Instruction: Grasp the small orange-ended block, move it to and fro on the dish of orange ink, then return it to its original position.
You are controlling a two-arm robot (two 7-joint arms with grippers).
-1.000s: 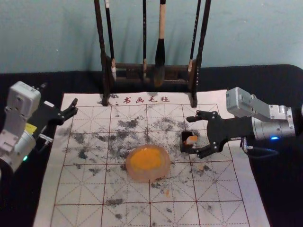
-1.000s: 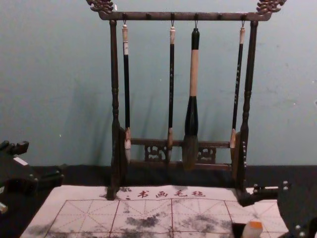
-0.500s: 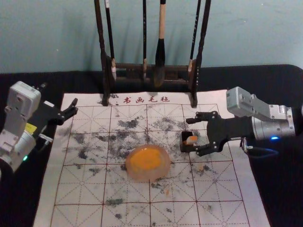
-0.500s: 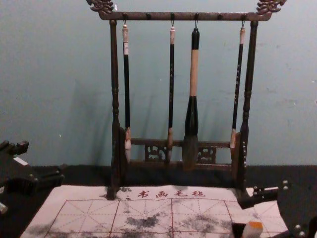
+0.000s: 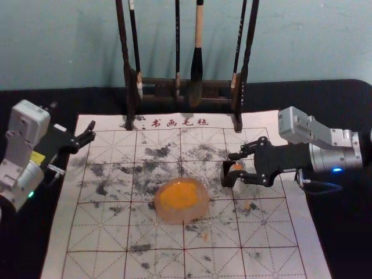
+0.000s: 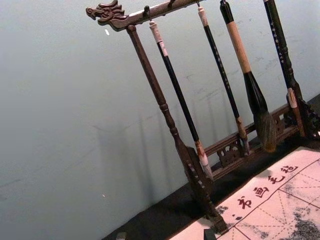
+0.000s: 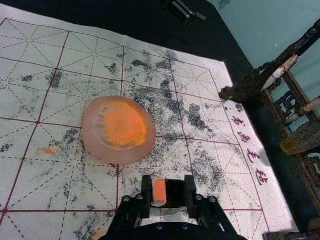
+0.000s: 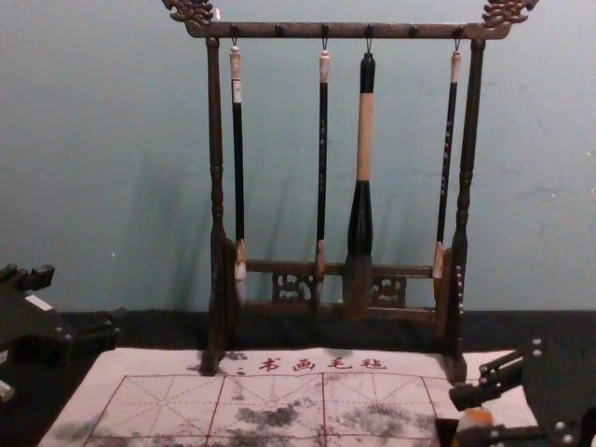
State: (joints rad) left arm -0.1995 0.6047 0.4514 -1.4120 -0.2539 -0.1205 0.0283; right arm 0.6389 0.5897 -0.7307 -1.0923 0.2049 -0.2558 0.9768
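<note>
Over the mat's right side, my right gripper [image 5: 233, 167] has its fingers part-way together around the orange-ended block [image 5: 236, 167], which stands in a small black holder [image 5: 226, 176]. In the right wrist view the right gripper [image 7: 168, 188] has the block [image 7: 159, 191] beside one finger, with dark space between it and the other finger. The dish of orange ink [image 5: 181, 200] lies to the left of the holder and nearer the body. Parked at the far left is my left gripper [image 5: 72, 115], open and empty; its fingertips just show at the bottom of its wrist view.
The gridded mat [image 5: 157, 235], marked with black smudges, lies under the dish and holder. A wooden rack [image 5: 129, 87] with several hanging brushes stands at the mat's back edge, its right foot [image 5: 238, 125] behind the right gripper.
The right gripper's fingers have moved closer together around the block, hiding more of it in the head view. The left arm, dish and holder look unmoved.
</note>
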